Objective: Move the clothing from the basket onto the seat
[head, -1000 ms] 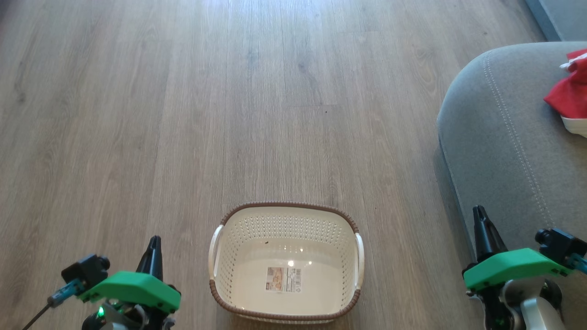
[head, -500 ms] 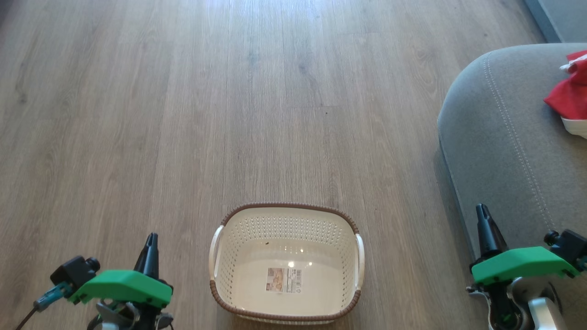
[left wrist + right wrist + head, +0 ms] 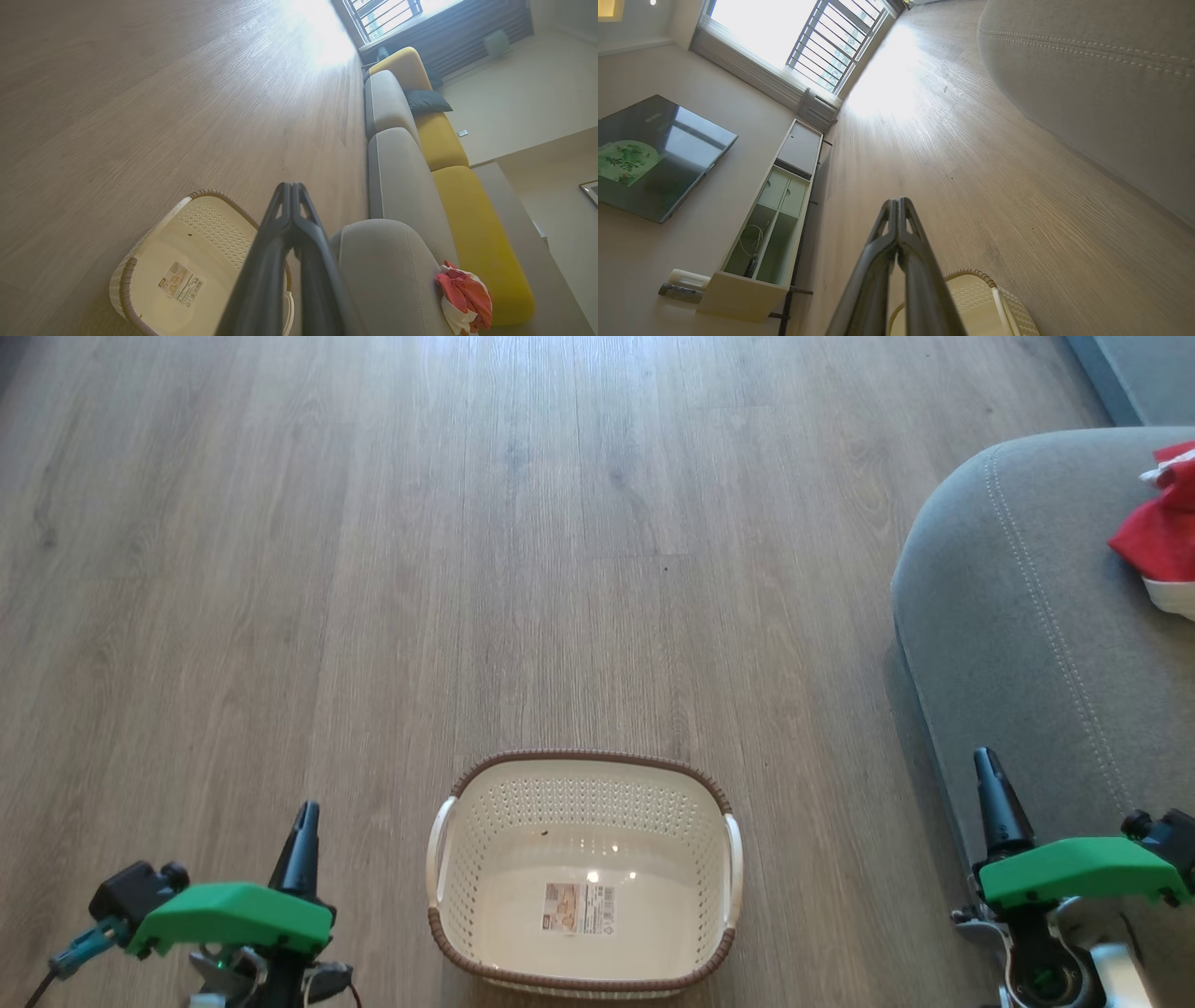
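Clothing of soft bright-red fabric with white bands [image 3: 1158, 537] lies bunched on the large grey upholstered seat cushion [image 3: 1008, 616], well to the right of and beyond the cream-white perforated plastic basket with a brown braided rim [image 3: 579, 755]. Whether the heap is one garment or two is unclear. The basket's bottom shows bare plastic and a small label [image 3: 579, 907], so the transfer is still to be done. Left of the basket hangs the left gripper [image 3: 305, 812], and right of it the right gripper [image 3: 986, 758], each with its two dark fingers pressed together on nothing. Such fabric should be light, limp and unbreakable, sagging and trailing when lifted. A pinch on a raised fold or a thick white cuff would likely hold best.
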You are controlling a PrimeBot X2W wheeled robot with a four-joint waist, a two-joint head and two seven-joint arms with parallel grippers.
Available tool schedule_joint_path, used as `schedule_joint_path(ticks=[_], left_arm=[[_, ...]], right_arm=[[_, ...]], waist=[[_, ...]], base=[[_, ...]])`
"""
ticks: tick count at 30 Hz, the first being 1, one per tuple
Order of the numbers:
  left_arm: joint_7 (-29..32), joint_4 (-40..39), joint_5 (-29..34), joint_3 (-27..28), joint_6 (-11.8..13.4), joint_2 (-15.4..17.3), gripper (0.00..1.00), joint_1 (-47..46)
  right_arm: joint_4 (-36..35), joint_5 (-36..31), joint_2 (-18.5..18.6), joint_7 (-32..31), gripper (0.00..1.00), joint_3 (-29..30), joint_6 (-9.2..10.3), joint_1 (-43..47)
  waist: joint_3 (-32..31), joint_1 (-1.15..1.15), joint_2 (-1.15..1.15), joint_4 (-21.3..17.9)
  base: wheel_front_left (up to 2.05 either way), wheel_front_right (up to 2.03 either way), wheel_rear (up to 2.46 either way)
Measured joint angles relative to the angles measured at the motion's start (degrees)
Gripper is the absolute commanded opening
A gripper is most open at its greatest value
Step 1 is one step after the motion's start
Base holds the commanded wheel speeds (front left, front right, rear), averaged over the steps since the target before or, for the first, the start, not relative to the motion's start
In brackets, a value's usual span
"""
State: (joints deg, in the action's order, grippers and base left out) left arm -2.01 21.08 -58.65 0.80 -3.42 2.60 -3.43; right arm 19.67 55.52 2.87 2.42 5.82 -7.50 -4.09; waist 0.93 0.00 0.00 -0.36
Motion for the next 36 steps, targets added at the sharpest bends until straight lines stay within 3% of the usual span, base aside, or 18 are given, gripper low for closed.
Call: schedule_joint_path(ticks=[36], left_arm=[[5.6,-3.4,-22.9,2.6,-2.5,-0.1,0.00,0.0]], right_arm=[[-2.2,25.1,0.0,-6.0,0.00,1.2,0.00,0.0]], waist=[[-0.5,0.00,0.00,0.3]], base=[[0.00,0.00,0.00]])
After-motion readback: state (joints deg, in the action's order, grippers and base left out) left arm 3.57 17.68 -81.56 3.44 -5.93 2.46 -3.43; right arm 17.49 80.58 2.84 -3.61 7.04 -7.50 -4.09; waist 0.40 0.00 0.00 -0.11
